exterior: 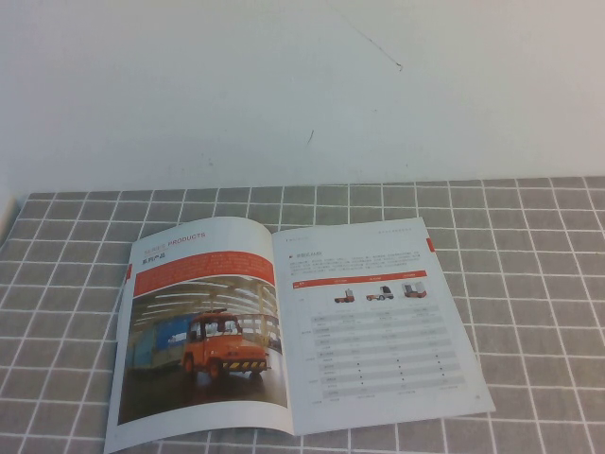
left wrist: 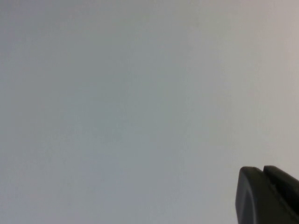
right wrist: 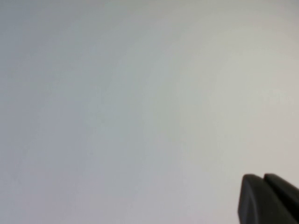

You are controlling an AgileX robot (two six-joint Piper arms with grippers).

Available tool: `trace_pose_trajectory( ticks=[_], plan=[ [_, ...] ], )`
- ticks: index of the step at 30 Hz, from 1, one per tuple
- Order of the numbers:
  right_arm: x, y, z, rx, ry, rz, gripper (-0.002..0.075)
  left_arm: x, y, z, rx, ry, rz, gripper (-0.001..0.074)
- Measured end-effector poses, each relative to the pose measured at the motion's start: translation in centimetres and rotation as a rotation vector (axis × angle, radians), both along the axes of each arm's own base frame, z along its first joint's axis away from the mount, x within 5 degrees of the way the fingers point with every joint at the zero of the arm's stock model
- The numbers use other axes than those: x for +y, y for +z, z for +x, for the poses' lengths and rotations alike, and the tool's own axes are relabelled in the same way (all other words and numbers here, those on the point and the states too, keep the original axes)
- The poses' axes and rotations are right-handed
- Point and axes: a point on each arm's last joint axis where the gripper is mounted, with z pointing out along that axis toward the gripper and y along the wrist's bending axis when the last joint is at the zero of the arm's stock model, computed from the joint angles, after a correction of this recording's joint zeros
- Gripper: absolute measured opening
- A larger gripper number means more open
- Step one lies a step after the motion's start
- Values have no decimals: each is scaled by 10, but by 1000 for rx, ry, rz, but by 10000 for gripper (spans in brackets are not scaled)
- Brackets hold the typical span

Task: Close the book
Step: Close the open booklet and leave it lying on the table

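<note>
The book [exterior: 293,331] lies open on the checked cloth [exterior: 529,246], out of sight of both pincers. One page says "SERIES PRODUCTS". The left gripper [left wrist: 268,196] and right gripper [right wrist: 268,198] face blank white; apart or together, I cannot tell.

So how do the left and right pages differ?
The left page shows a large orange-vehicle photo under an orange banner; the right page is mostly white, with a table and small vehicle pictures. The left page bows upward; the right page lies flatter. Both share one open book. The left gripper and right gripper show only in wrist views, away from it.
</note>
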Motion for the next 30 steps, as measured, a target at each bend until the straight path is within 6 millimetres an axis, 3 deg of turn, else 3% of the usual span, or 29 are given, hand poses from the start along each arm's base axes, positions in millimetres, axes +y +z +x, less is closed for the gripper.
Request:
trace_pose_trajectory(
  ticks=[4,8,16,24,30],
  plan=[
    [1,-4,9,188,24,11,-3,-1,-6,5,87,-29,-21,-4],
    [5,15,8,390,41,-17,-3,-2,-12,15,312,-48,-34,-4],
    [6,57,16,773,59,-20,-3,-4,20,21,591,-48,4,-4],
    [17,92,66,1171,221,-128,-3,-9,43,61,1076,-72,25,-4],
    [35,92,126,1386,515,-203,-3,-20,50,106,1409,-147,33,-4]
  ],
)
